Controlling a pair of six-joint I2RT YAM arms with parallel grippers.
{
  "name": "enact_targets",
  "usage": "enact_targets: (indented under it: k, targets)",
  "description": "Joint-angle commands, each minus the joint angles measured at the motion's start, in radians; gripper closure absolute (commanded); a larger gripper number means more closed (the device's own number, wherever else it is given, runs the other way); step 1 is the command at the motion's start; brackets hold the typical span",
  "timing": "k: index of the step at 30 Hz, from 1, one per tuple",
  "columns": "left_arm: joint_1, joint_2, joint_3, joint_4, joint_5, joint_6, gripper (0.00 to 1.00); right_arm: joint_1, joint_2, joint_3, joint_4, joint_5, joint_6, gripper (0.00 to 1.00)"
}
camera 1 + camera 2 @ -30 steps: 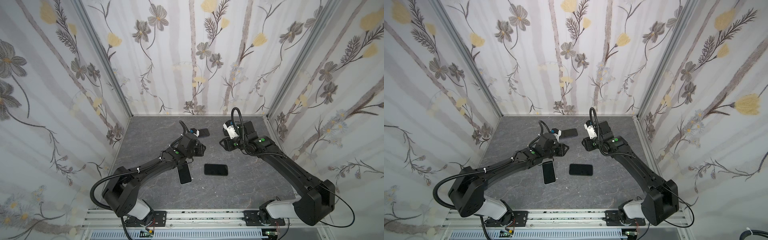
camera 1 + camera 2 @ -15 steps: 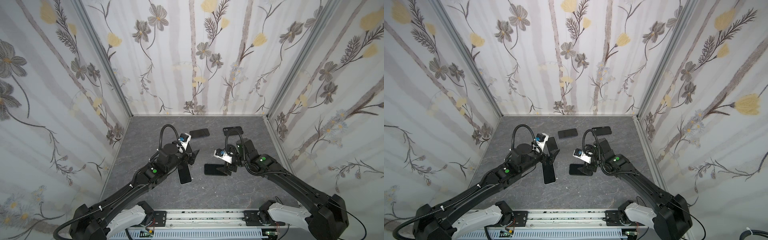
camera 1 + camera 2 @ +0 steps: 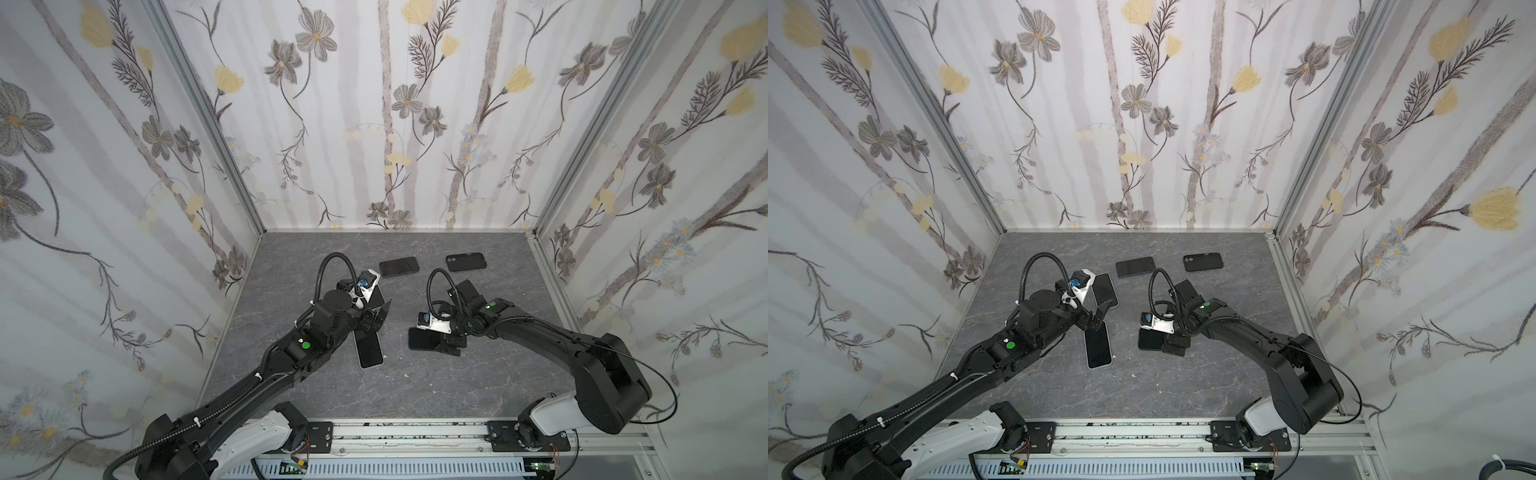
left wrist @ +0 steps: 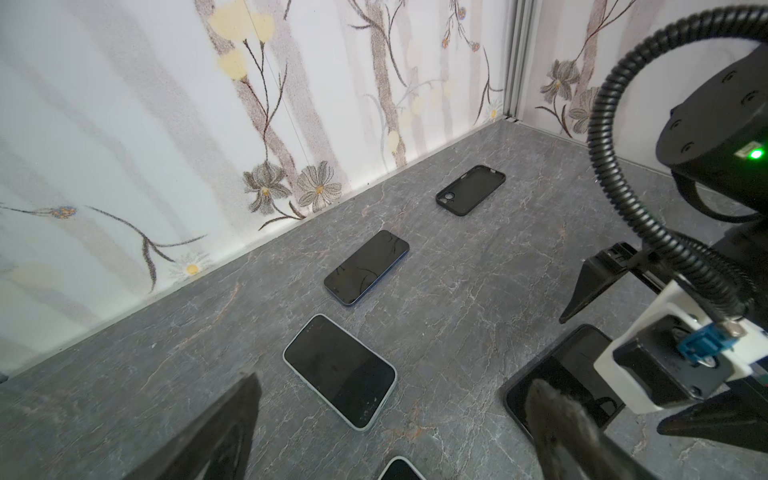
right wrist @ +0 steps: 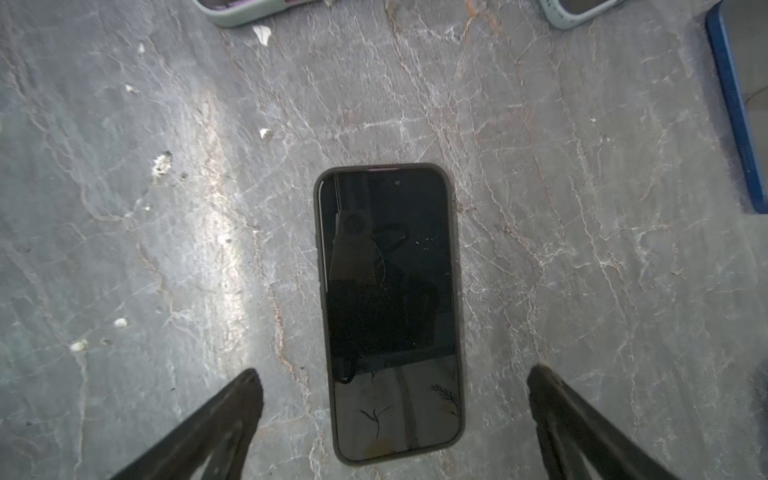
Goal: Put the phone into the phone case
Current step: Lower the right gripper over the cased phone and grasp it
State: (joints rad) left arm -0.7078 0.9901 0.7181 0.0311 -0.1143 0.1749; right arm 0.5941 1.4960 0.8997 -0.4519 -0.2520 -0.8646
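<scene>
- Since a second ago, your right arm is pulling away from the back edge toward the middle of the counter [image 3: 415,386], and both claws are springing wide.
- You are carrying nothing. The phone [image 3: 398,266] is lying bare near the back edge, and the case [image 3: 465,262] is sitting empty nearer the back right corner, apart from it. I judge the insertion is not yet starting.
- Your left claw [image 4: 392,380] is gaping by a mint phone [image 4: 338,370], gripping nothing.
- Your right claw [image 5: 392,370] is gaping astride a black phone [image 5: 390,311], not clamping it.

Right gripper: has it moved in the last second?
Yes. In a top view the right gripper has come forward, away from the back wall, and now stands open over the black phone, which has stayed put.
</scene>
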Motion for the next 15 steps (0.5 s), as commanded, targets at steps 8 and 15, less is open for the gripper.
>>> enact_targets:
  k: [8,15]
  targets:
    - [0.001,0.009,0.017,-0.023,-0.003,0.028,0.0,0.007,0.128,0.048,-0.017,0.043,-0.005,0.0]
    - [0.002,0.001,0.017,-0.033,-0.004,0.035,0.0,0.014,0.176,0.057,-0.034,0.018,0.015,0.0]
